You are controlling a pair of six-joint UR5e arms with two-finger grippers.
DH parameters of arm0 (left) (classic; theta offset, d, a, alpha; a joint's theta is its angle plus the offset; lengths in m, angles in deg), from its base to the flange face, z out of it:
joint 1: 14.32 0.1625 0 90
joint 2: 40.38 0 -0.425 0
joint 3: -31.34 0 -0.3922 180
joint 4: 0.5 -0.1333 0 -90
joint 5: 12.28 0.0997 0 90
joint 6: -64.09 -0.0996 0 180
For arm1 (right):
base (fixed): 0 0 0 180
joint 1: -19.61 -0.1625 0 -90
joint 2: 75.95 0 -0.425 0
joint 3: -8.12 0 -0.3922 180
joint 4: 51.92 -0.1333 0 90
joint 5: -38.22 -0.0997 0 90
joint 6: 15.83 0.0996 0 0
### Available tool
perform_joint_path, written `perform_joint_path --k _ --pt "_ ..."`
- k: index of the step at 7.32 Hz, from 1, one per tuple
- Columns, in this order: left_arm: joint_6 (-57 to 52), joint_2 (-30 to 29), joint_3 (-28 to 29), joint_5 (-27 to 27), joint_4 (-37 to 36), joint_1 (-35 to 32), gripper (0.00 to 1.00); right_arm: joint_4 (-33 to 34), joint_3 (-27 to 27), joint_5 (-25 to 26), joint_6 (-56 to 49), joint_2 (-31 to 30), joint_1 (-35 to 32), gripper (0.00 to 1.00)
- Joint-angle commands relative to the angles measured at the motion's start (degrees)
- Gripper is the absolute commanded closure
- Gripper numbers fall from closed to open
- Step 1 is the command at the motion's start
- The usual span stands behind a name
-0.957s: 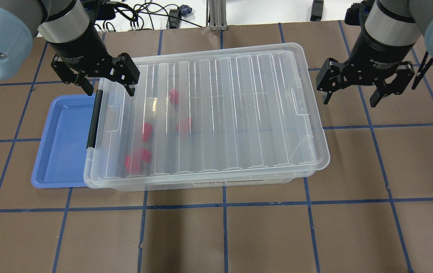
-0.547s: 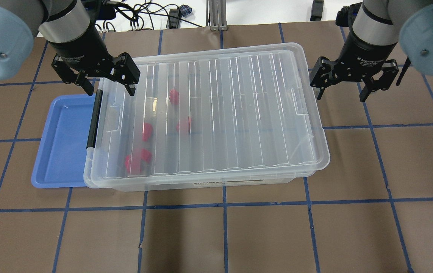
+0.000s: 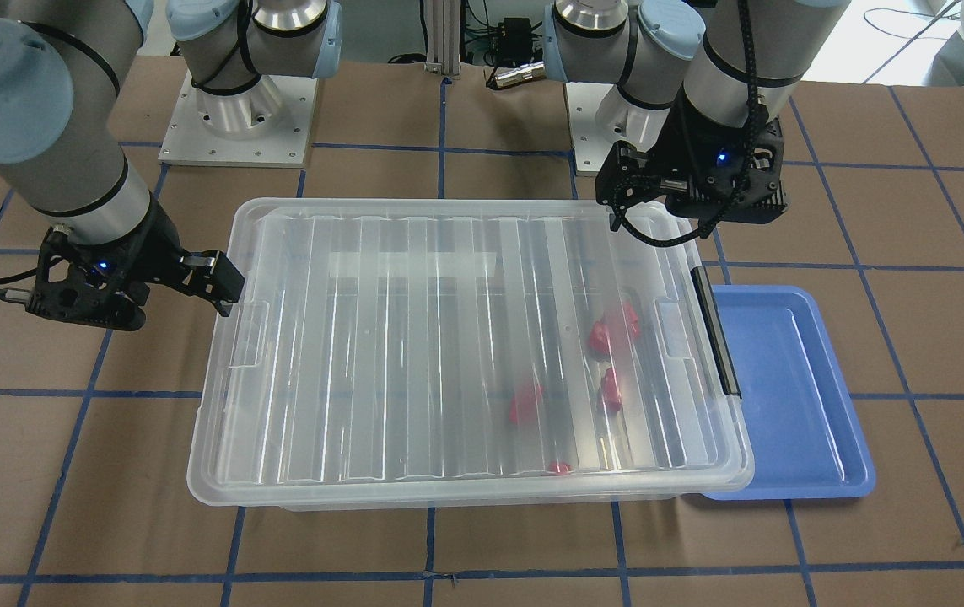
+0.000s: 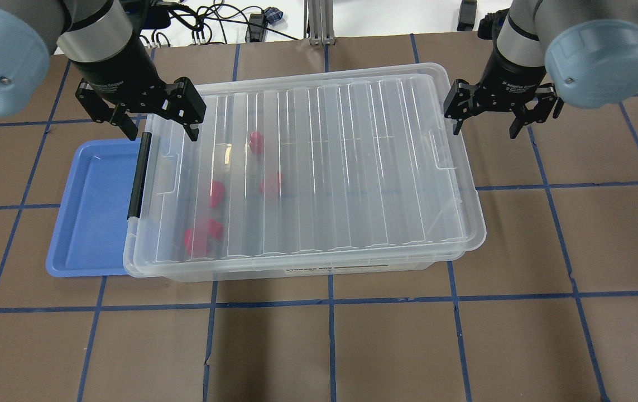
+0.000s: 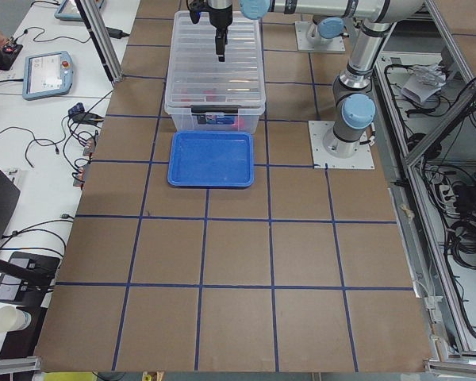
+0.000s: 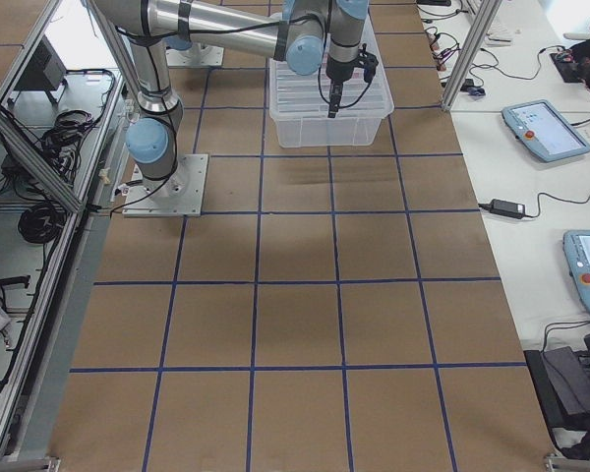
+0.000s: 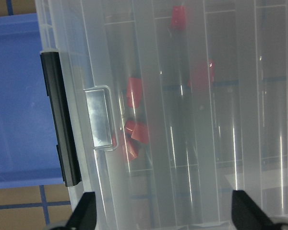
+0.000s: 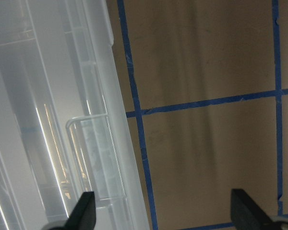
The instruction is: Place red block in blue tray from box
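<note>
The box [image 4: 324, 167] is a clear bin with its ribbed lid on, at the table's middle; its black latch bar [image 4: 138, 176] is on its left end. Several red pieces [image 4: 202, 235] lie inside near that end, blurred by the lid; I cannot tell which is the red block. The blue tray [image 4: 92, 212] sits empty against the latch end, partly under the box's rim. My left gripper [image 4: 162, 131] is open above the box's far left corner. My right gripper [image 4: 484, 129] is open and empty just off the box's right end, beside its far corner.
Brown table paper with a blue tape grid [image 4: 330, 301] surrounds the box. Cables and a metal post [image 4: 316, 22] lie past the far edge. The left wrist view shows the latch bar [image 7: 62, 120] and a lid handle [image 7: 102, 117].
My right gripper has moved left and away from me, up to the box's right end. The left gripper, box and tray have not moved.
</note>
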Motion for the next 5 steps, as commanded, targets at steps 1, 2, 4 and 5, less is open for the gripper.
perform_joint_path --k 1,2,4,5 --pt "0.1 -0.7 1.0 -0.4 -0.7 0.1 0.00 -0.3 0.7 -0.3 0.3 1.4 0.0 0.00" --pt "0.4 0.5 -0.7 -0.8 -0.4 0.0 0.00 -0.5 1.5 -0.3 0.3 1.6 0.0 0.00" --pt "0.6 -1.2 -0.8 -0.9 -0.7 -0.3 0.00 -0.1 2.5 -0.2 -0.6 1.9 -0.1 0.00" --pt "1.6 0.0 -0.9 -0.9 -0.4 -0.4 0.00 0.2 3.1 0.2 -0.9 2.1 0.0 0.00"
